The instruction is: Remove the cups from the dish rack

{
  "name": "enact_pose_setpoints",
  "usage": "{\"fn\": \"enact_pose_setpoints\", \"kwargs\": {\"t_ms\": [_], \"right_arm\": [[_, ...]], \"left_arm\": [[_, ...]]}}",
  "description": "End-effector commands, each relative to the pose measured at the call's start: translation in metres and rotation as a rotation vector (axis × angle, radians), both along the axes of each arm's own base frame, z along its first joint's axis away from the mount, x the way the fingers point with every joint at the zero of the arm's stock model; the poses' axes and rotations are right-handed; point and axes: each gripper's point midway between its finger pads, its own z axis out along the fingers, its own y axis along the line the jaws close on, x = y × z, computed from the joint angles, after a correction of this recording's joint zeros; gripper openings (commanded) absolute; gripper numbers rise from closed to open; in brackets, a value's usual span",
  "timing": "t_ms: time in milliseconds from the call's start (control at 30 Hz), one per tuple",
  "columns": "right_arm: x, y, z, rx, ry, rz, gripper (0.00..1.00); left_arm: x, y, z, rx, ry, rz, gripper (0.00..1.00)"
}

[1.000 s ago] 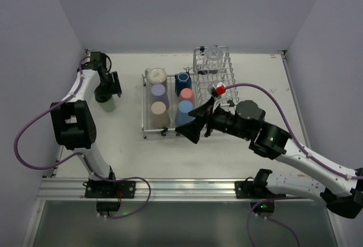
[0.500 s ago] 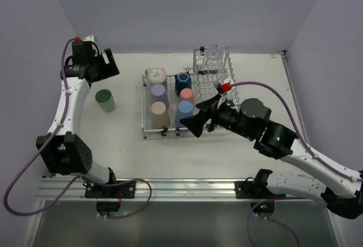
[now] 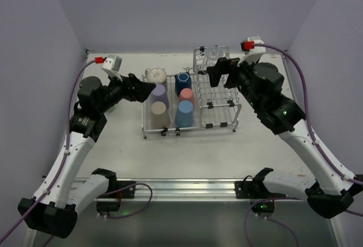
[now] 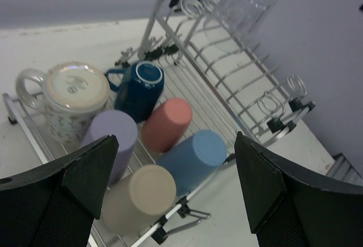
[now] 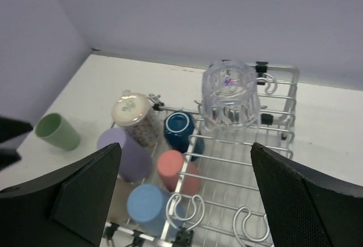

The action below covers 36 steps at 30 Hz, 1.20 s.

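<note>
The dish rack [image 3: 220,125] stands mid-table. Its low left half holds a speckled cream mug [image 3: 156,76], a lavender cup [image 3: 159,92], a tan cup [image 3: 158,111], a dark blue mug [image 3: 182,81], a pink cup [image 3: 186,96] and a light blue cup [image 3: 185,112]. A clear glass [image 3: 213,57] sits upside down at the back of the taller basket. My left gripper [image 3: 143,89] is open and empty, just left of the lavender cup. My right gripper [image 3: 222,71] is open and empty, above the basket near the clear glass. A pale green cup [image 5: 57,132] stands on the table to the left.
The left arm hides the green cup in the top view. Lilac walls close in the table on the left, back and right. Bare white table lies in front of the rack and to its right.
My left arm swung from the far left, where it left the green cup, over to the rack's left side. My right gripper rose from the rack's front to above the back basket.
</note>
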Motion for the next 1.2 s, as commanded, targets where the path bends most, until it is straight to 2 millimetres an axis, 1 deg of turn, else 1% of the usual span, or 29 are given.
{"fn": "enact_pose_setpoints", "kwargs": {"t_ms": [0,33,67,100,133,167,200,267,300,367,400,500,533,600,633,700,767,867,967,1033,1067,1133,1167], "right_arm": [[0.031,-0.025,0.002,-0.109,0.004,-0.138,0.99],[0.041,-0.031,0.0,-0.119,0.014,-0.165,0.99],[0.054,-0.027,-0.013,-0.151,0.046,-0.176,0.99],[0.061,-0.027,-0.009,-0.153,0.043,-0.183,0.99],[0.069,-0.025,-0.012,-0.166,0.051,-0.188,0.99],[0.076,-0.023,-0.015,-0.18,0.059,-0.196,0.99],[0.09,-0.02,-0.019,-0.203,0.07,-0.208,0.99],[0.102,-0.014,-0.025,-0.224,0.092,-0.201,0.99],[0.113,-0.009,-0.03,-0.231,0.103,-0.201,0.99],[0.123,-0.01,-0.035,-0.248,0.119,-0.216,0.99],[0.131,-0.009,-0.041,-0.261,0.13,-0.226,0.99],[0.141,-0.01,-0.047,-0.262,0.145,-0.234,0.99],[0.146,-0.012,-0.054,-0.269,0.159,-0.244,0.99],[0.151,-0.014,-0.057,-0.269,0.167,-0.252,0.99],[0.156,-0.013,-0.063,-0.272,0.179,-0.247,0.99],[0.161,-0.011,-0.065,-0.271,0.183,-0.244,0.99],[0.168,-0.011,-0.073,-0.285,0.194,-0.254,0.99],[0.174,-0.009,-0.082,-0.295,0.209,-0.251,0.99],[0.176,-0.007,-0.088,-0.296,0.22,-0.249,0.98],[0.175,-0.007,-0.087,-0.29,0.217,-0.247,0.93],[0.174,-0.005,-0.084,-0.278,0.21,-0.241,0.85],[0.17,-0.006,-0.08,-0.259,0.199,-0.236,0.74],[0.169,-0.006,-0.08,-0.247,0.196,-0.237,0.62]], "left_arm": [[-0.018,-0.022,-0.013,-0.041,-0.024,-0.138,0.92],[-0.023,-0.024,-0.013,-0.04,-0.029,-0.155,0.92],[-0.026,-0.024,-0.015,-0.032,-0.037,-0.162,0.92],[-0.031,-0.023,-0.013,-0.028,-0.057,-0.167,0.92],[-0.034,-0.023,-0.017,-0.022,-0.056,-0.178,0.92],[-0.036,-0.023,-0.016,-0.019,-0.065,-0.181,0.92],[-0.04,-0.023,-0.015,-0.014,-0.077,-0.195,0.93],[-0.042,-0.024,-0.013,-0.003,-0.096,-0.207,0.93],[-0.043,-0.023,-0.01,0.004,-0.108,-0.209,0.93],[-0.043,-0.021,-0.011,0.021,-0.1,-0.199,0.93],[-0.042,-0.019,-0.012,0.026,-0.102,-0.185,0.93],[-0.043,-0.019,-0.018,0.03,-0.09,-0.184,0.93],[-0.042,-0.018,-0.02,0.033,-0.084,-0.178,0.93],[-0.044,-0.018,-0.019,0.031,-0.085,-0.183,0.93],[-0.044,-0.019,-0.019,0.03,-0.086,-0.186,0.93],[-0.045,-0.019,-0.019,0.03,-0.085,-0.19,0.93],[-0.045,-0.019,-0.02,0.03,-0.085,-0.19,0.93],[-0.043,-0.019,-0.022,0.03,-0.077,-0.186,0.93],[-0.041,-0.02,-0.024,0.03,-0.066,-0.187,0.93],[-0.041,-0.021,-0.026,0.027,-0.057,-0.195,0.92],[-0.04,-0.022,-0.027,0.023,-0.05,-0.198,0.92],[-0.04,-0.025,-0.028,0.014,-0.041,-0.211,0.92],[-0.039,-0.026,-0.027,0.004,-0.036,-0.216,0.91]]}}
